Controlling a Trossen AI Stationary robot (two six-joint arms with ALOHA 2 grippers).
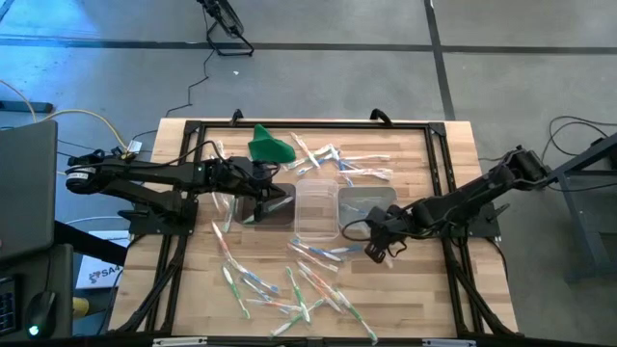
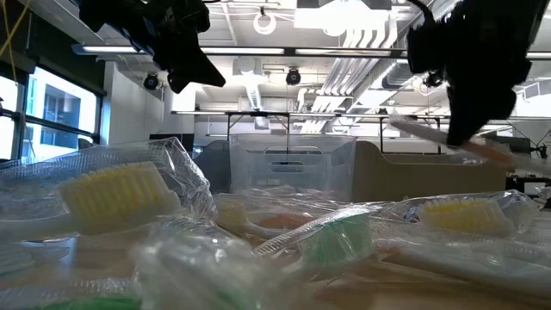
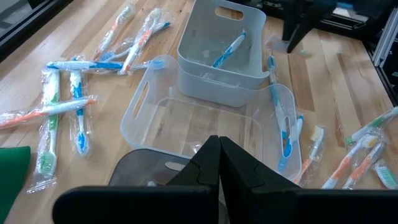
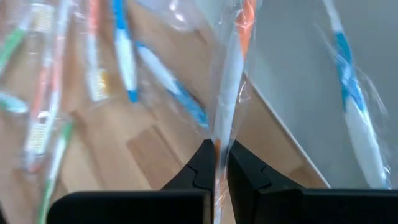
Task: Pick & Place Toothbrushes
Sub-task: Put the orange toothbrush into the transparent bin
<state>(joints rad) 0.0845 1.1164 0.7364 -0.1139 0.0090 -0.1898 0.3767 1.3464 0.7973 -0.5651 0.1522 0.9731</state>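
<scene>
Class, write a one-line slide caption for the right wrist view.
Right hand shut on a wrapped orange-and-white toothbrush, raised beside a grey tub already holding a blue one.

Grey concrete floor [image 1: 501,77], ceiling lights [image 2: 274,19], window [image 2: 52,116]

Bright overhead light, blurred foreground — wrapper glare

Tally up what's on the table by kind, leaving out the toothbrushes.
Tubs: 3 (dark tub, clear tub, whitish tub)
Green cloth: 1
Total: 4
</scene>
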